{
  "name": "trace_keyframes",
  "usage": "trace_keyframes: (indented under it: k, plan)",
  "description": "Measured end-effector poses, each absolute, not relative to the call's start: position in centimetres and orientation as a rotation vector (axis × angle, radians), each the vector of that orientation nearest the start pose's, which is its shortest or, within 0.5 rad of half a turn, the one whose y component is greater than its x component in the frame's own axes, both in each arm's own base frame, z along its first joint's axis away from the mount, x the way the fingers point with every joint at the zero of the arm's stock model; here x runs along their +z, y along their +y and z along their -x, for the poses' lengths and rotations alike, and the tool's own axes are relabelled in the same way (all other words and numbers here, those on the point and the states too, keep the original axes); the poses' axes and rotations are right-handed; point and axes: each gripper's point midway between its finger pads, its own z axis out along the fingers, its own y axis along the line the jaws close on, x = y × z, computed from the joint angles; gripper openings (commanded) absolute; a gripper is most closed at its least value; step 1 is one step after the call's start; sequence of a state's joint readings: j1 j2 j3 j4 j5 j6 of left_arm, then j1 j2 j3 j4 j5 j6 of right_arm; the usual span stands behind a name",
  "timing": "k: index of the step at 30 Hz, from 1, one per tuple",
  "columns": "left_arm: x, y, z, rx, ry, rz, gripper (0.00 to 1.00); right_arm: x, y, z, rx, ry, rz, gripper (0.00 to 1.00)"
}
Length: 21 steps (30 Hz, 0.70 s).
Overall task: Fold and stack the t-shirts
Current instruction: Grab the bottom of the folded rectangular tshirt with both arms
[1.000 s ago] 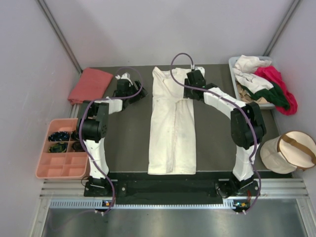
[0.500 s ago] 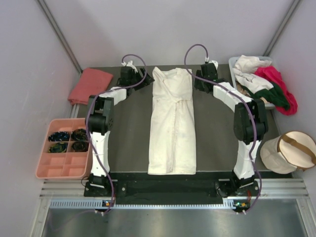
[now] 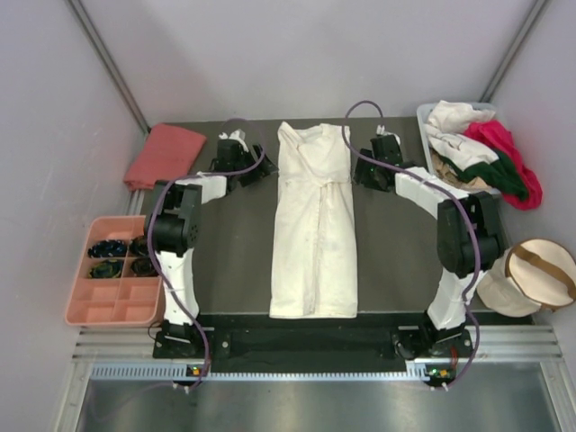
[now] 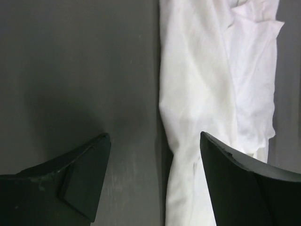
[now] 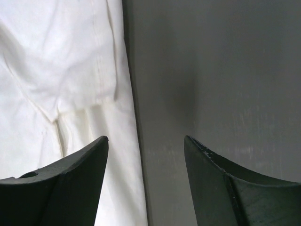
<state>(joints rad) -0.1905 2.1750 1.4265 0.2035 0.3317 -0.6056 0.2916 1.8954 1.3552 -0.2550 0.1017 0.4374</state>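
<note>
Cotton, soft and creased: the cream shirt (image 3: 315, 234) lies folded in a long narrow strip down the dark matte table (image 3: 234, 261). Beside its far end, the left gripper (image 4: 153, 139) and right gripper (image 5: 146, 139) gape empty, pulled slightly nearer than half a second ago.

Pink plastic compartment tray (image 3: 112, 312) off the dark grey table's (image 3: 234, 261) left edge; small dark items (image 3: 110, 247) fill its four far cells. Round beige pouch with tan strap (image 3: 531, 279) at right.
</note>
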Motion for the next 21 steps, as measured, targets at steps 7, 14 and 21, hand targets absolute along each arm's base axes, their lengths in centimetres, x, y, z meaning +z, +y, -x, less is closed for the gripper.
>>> trace_keyframes:
  k: [7,14,21]
  plan:
    - [5.4,-19.8,-45.4,-0.710,2.304,0.285,0.82,9.7,14.0,-39.5,0.312,2.372,-0.288,0.66]
    - [5.2,-24.1,-32.9,-0.724,2.418,0.124,0.82,10.1,17.2,-30.8,0.432,2.392,-0.212,0.66]
    - [5.3,-20.1,-25.1,-0.670,2.443,0.180,0.82,8.4,16.5,-24.2,0.452,2.428,-0.245,0.66]
